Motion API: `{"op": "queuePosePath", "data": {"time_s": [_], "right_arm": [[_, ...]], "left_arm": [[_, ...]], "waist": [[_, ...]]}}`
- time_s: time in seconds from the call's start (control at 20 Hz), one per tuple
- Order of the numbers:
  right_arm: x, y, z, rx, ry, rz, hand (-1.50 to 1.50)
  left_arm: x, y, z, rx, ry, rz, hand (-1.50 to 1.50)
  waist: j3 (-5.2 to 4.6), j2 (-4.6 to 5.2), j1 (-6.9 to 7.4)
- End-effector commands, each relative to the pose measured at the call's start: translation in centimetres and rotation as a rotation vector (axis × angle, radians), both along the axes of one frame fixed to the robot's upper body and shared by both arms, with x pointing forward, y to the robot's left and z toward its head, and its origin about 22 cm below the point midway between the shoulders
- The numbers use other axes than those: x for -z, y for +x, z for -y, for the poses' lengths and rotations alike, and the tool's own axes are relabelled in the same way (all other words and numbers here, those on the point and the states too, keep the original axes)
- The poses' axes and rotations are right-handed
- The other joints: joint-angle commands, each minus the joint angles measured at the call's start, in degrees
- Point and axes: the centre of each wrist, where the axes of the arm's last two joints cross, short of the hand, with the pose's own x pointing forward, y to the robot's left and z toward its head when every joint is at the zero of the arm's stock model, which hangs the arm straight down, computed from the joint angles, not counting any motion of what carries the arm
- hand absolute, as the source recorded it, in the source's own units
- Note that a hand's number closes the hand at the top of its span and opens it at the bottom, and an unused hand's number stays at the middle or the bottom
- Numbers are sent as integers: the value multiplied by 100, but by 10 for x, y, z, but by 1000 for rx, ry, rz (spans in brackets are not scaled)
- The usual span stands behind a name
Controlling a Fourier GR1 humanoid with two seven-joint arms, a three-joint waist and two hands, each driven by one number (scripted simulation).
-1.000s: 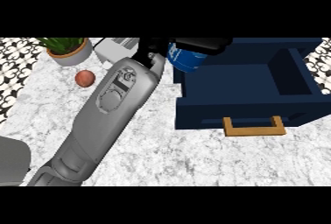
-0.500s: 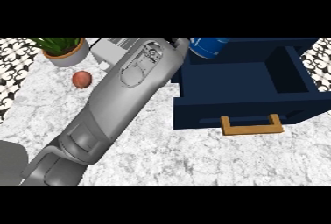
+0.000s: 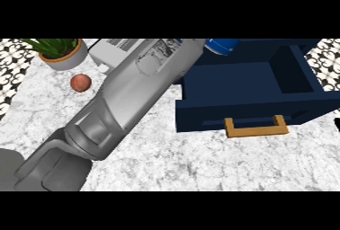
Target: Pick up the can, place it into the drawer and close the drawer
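The blue can (image 3: 222, 45) shows only in part at the view's top edge, above the back left corner of the open navy drawer (image 3: 199, 112). The drawer is pulled out, and its tan handle (image 3: 256, 127) faces me. A grey forearm (image 3: 133, 94) runs from the lower left up to the top edge and ends right beside the can. Its hand is cut off by the top edge, so the hold on the can is hidden. A bit of the other hand shows at the right edge.
A potted green plant (image 3: 61, 53) stands at the back left, with a small reddish-brown ball (image 3: 80, 82) in front of it. A white box-like object (image 3: 116, 50) sits behind the forearm. The marble counter (image 3: 199, 166) stretches in front of the drawer.
The forearm has stretched farther away and to the right, carrying the can from the drawer's left side to above its back corner. The black hand has slid out past the top edge.
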Motion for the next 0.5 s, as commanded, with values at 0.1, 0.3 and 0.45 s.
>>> {"op": "queuePosePath", "data": {"time_s": [0.1, 0.3, 0.45], "right_arm": [[-10, -2, 4, -2, -5, 5, -150], [-2, 17, -4, -10, -8, 2, -150], [-4, 17, -1, -15, 1, 6, -150]], "left_arm": [[13, 7, 0, -29, 43, -15, 150], [24, 6, 0, -27, 57, -9, 150], [38, 12, -7, -87, 86, 26, 150]], "waist": [[0, 1, -52], [4, 37, -113], [6, 66, -167]]}}
